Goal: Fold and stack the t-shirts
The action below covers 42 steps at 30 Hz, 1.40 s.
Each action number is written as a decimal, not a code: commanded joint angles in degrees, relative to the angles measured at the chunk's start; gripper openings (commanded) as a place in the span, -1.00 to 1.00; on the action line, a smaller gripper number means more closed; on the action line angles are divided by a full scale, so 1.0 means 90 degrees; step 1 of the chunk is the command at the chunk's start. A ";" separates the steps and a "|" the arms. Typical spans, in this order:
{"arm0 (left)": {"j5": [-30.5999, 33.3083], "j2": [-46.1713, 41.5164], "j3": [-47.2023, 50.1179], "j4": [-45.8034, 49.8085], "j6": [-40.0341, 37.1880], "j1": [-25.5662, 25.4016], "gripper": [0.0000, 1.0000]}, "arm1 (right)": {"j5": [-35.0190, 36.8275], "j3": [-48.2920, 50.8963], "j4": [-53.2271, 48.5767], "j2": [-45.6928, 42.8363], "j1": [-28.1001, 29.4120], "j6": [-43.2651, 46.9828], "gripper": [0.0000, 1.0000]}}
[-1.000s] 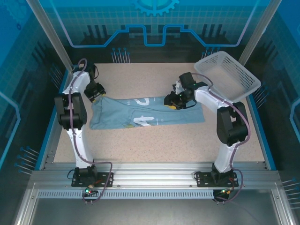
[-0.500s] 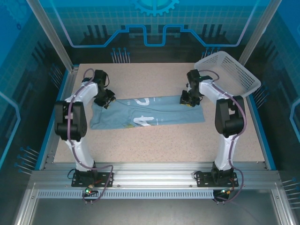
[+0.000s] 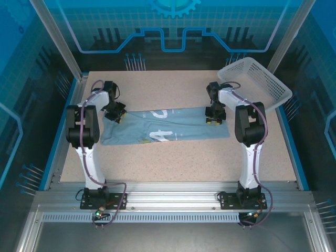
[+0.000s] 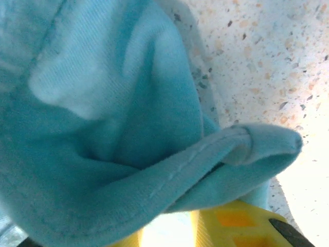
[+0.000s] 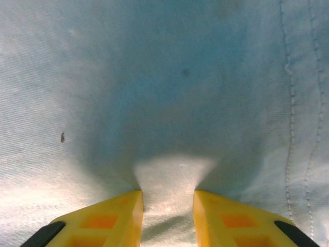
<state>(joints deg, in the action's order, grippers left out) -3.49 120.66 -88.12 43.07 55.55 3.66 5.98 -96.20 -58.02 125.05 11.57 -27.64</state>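
Basket (image 3: 257, 84) — far-right corner, near t-shirt (image 3: 168, 128)

Left wrist view: a fold of the t-shirt (image 4: 128, 170) covers most of the left pincer (image 4: 169, 231), fingertips probably beneath it. Right wrist view: right pincer (image 5: 168, 206) cut off at lower edge.

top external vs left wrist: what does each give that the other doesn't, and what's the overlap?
Top external gives the layout: the t-shirt lies as a long band across the table, with the left gripper at its left end and the right gripper at its right end. The white basket sits at the far right corner. Left wrist gives the close detail: a stitched hem folded and bunched over the yellow fingers. Shared: the t-shirt, the speckled table, and the left gripper at the cloth.
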 commanded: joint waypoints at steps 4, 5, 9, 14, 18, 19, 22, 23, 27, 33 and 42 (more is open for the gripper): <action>-0.1192 0.1326 -0.1249 -0.0720 -0.0040 0.0009 -0.39 | -0.0649 0.1090 -0.0220 -0.0512 0.0174 -0.0689 -0.35; -0.1342 0.1531 -0.1578 -0.0863 -0.0023 -0.0019 -0.39 | -0.0792 0.1302 -0.0133 -0.0630 0.0207 -0.0806 -0.35; -0.1962 0.2680 -0.3539 -0.1249 0.0187 -0.0247 -0.35 | -0.1714 0.2241 0.0367 -0.1310 0.0476 -0.1347 -0.34; -0.1932 0.3109 -0.5533 -0.1031 0.0137 -0.0633 -0.18 | -0.2103 0.2517 0.0682 -0.2426 0.0935 -0.1481 -0.30; -0.1170 0.1598 -0.4178 -0.0840 0.0170 -0.0962 -0.14 | -0.1719 0.2355 0.1034 -0.2960 0.1028 -0.1207 -0.23; -0.0869 0.1042 -0.3429 -0.0835 0.0367 -0.1067 -0.15 | -0.1692 0.2232 0.1141 -0.2844 0.1014 -0.1062 -0.23; -0.0406 -0.0215 -0.1279 -0.1450 0.1141 -0.1315 -0.26 | -0.1783 0.1539 0.1386 -0.2091 0.1035 -0.0597 -0.26; -0.0367 -0.0407 -0.0787 -0.1623 0.1453 -0.1351 -0.30 | -0.1796 0.1238 0.1425 -0.1811 0.1066 -0.0457 -0.27; -0.0366 -0.0450 0.0120 -0.1781 0.2362 -0.1369 -0.43 | -0.1762 -0.0304 0.1150 -0.0464 0.1126 -0.0021 -0.33; -0.0440 0.0060 0.0389 -0.1988 0.3176 -0.1392 -0.50 | -0.1613 -0.1600 0.0371 0.0880 0.1083 -0.0002 -0.35; -0.1157 0.1753 -0.1473 -0.1642 0.2454 -0.1580 -0.49 | -0.1277 0.0155 0.0417 0.0076 0.0715 -0.0883 -0.36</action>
<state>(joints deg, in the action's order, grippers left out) -10.90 129.47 -96.79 27.70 80.47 -9.17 -7.97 -101.34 -49.60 128.97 19.84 -31.86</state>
